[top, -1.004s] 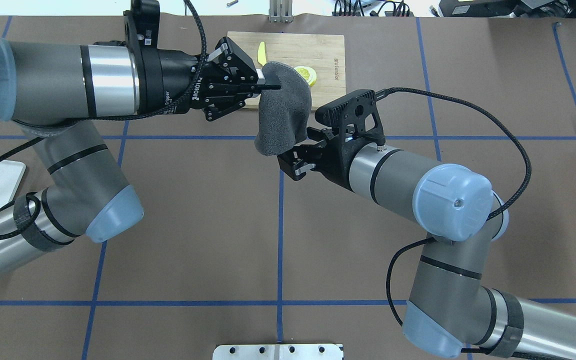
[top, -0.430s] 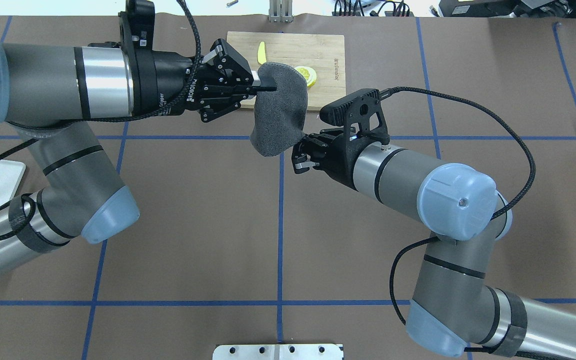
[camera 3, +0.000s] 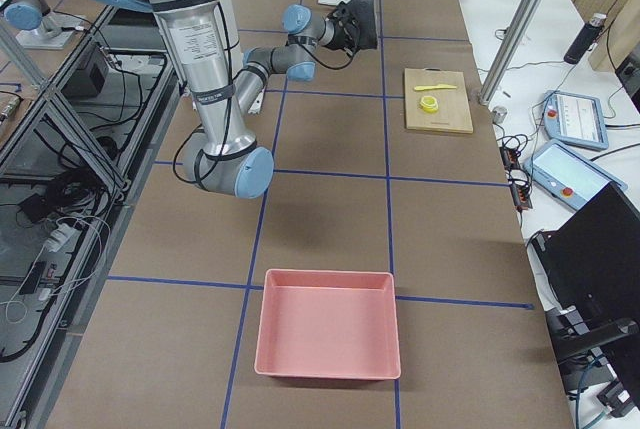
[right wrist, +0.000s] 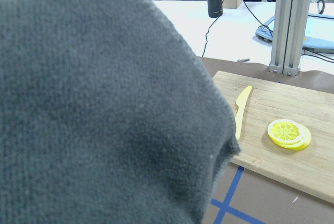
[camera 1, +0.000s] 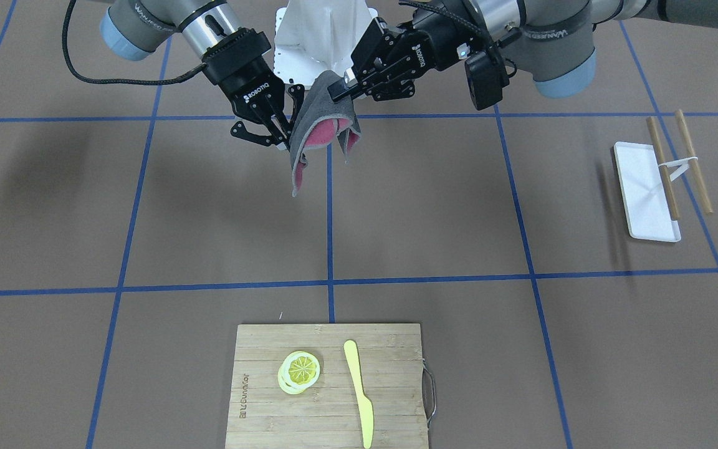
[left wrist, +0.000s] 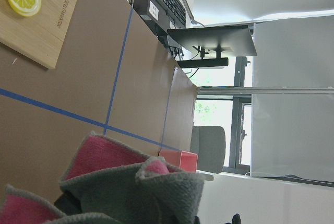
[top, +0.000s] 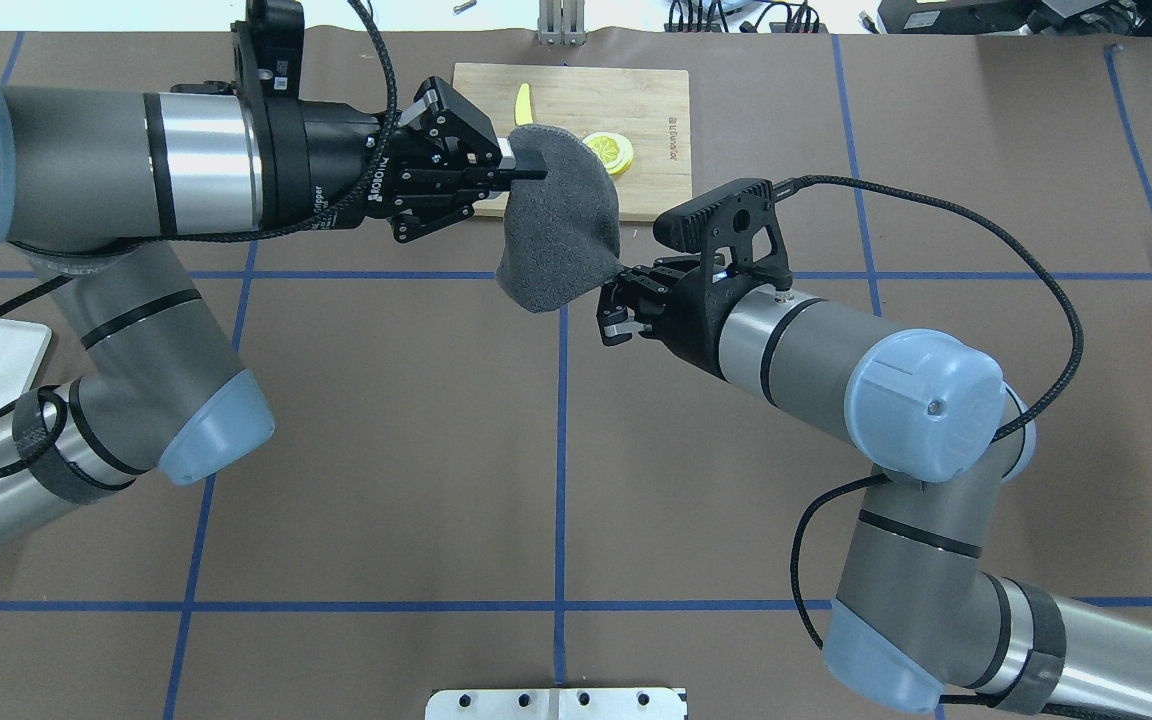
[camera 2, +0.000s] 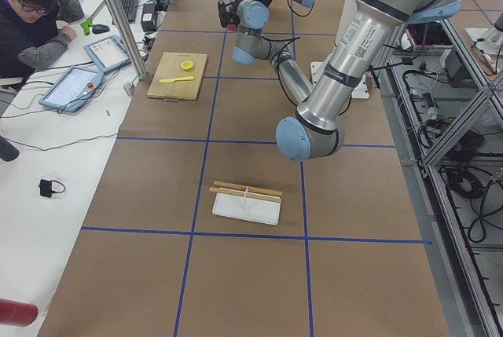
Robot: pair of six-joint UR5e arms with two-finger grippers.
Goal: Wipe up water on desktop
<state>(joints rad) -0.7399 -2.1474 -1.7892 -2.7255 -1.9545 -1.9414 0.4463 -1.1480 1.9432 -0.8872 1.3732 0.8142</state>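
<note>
A grey cloth with a pink inner side [top: 561, 230] hangs in the air between my two grippers, above the brown desktop [top: 386, 450] with its blue tape lines. My left gripper [top: 526, 165] is shut on the cloth's top edge; it also shows in the front view [camera 1: 341, 87]. My right gripper [top: 614, 300] has its jaws drawn close on the cloth's lower right edge, also seen in the front view [camera 1: 284, 138]. The cloth [right wrist: 104, 104] fills the left half or so of the right wrist view. No water patch shows on the desktop [camera 1: 427, 206].
A bamboo cutting board [top: 651, 110] with lemon slices [top: 609, 150] and a yellow knife [top: 523, 100] lies just beyond the cloth. A white tray [camera 1: 646, 187] with chopsticks sits on my left. A pink bin [camera 3: 325, 334] stands far to my right.
My right gripper's jaws have narrowed at the cloth's edge and it has drawn back to the right. My left gripper has shifted slightly left with the cloth.
</note>
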